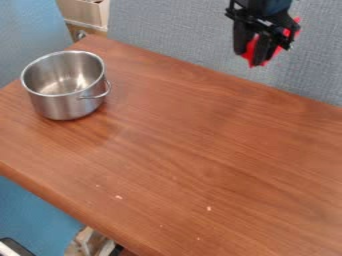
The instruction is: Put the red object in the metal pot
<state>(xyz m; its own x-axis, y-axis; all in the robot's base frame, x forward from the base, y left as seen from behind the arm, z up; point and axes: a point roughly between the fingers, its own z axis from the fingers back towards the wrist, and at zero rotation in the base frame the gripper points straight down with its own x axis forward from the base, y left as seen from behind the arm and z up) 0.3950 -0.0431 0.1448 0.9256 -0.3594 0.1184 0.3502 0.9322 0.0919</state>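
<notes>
Carrying is the step in hand: in the one camera view my gripper (pixel 259 52) hangs above the wooden table's (pixel 187 150) far edge, jaws clamped on the red block (pixel 257 47). I judge it should cross level toward the steel pot (pixel 64 84), well apart at left, centring over the rim before release.

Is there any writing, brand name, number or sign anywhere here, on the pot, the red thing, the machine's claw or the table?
None can be read.
The metal pot: plain shiny steel, no marking visible.
The red object, held in the gripper: plain red, no print.
The wooden table: bare wood grain and a few pale specks, no label.
</notes>
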